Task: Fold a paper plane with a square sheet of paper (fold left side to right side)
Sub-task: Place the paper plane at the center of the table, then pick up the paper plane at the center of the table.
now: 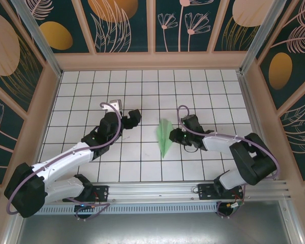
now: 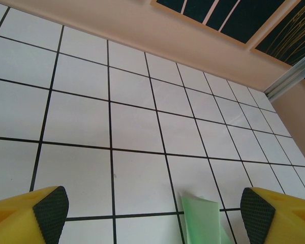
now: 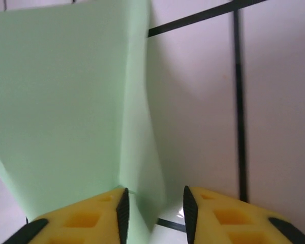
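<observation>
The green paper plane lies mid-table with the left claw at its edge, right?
Not the left: it is the right claw at the edge of the paper plane, as the top external view shows. The plane does lie mid-table.

Plane (image 1: 165, 136) is lying mid-table (image 1: 142, 81), between the arms. Left gripper (image 1: 135, 116) is sitting apart to its left; right gripper (image 1: 175, 136) is sitting just right, fingers straddling its raised fold.

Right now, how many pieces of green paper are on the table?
1. The paper plane lies midway across the table, its raised fold between the right pincer's fingers; the left pincer hangs apart to its left. The arms could hide scraps.
</observation>
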Robot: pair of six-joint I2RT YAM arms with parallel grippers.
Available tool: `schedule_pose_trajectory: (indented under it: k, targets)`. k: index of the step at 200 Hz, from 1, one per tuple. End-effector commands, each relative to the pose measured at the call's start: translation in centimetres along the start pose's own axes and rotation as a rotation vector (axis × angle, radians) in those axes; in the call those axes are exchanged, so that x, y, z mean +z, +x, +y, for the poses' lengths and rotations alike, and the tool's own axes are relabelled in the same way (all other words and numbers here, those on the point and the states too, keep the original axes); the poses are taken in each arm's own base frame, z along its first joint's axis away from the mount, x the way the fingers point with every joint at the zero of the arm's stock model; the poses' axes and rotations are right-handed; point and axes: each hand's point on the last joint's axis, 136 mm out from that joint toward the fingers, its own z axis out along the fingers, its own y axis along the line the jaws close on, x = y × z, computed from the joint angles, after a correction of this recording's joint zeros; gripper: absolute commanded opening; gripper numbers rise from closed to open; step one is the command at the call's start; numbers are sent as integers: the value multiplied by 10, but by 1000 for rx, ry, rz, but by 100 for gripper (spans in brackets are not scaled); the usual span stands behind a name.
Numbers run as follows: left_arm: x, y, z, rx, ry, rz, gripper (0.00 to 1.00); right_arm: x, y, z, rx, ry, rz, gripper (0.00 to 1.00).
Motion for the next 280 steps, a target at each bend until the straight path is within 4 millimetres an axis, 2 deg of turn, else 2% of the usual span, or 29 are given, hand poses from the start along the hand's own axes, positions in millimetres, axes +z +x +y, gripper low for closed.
schedule_pose_trajectory:
  k: [1,19,39,60,77,108,121,173,198,225,247,265,280]
  targets:
    - [-5,-3,5,-4,-13,-14,91,-26,-24,-3,-55,119,-89,44]
    - [-6,-6,5,-7,-15,-27,96,-42,-31,5,-76,162,-106,48]
    - [-8,-9,6,-7,-20,-38,98,-46,-23,25,-92,143,-75,51]
    - [-8,-10,7,-5,-25,-45,98,-34,-2,44,-96,110,-14,54]
    - [-9,-10,7,-6,-26,-45,99,-21,12,52,-107,122,24,56]
    - [-9,-8,9,-1,-31,-39,98,-1,29,56,-139,176,84,57]
    - [-9,-7,9,0,-32,-36,98,3,29,53,-150,210,80,56]
    - [-9,-6,11,3,-38,-33,99,13,36,48,-168,241,106,37]
    - [-11,-7,13,2,-45,-36,99,17,38,43,-178,270,115,32]
    - [-15,-9,15,3,-51,-44,99,15,30,46,-196,280,96,23]
    - [-18,-9,17,9,-58,-43,98,14,15,49,-205,272,81,8]
    - [-21,-11,17,17,-56,-46,98,12,-9,55,-205,243,59,3]
    - [-23,-11,15,32,-46,-41,98,10,-40,56,-213,250,30,3]
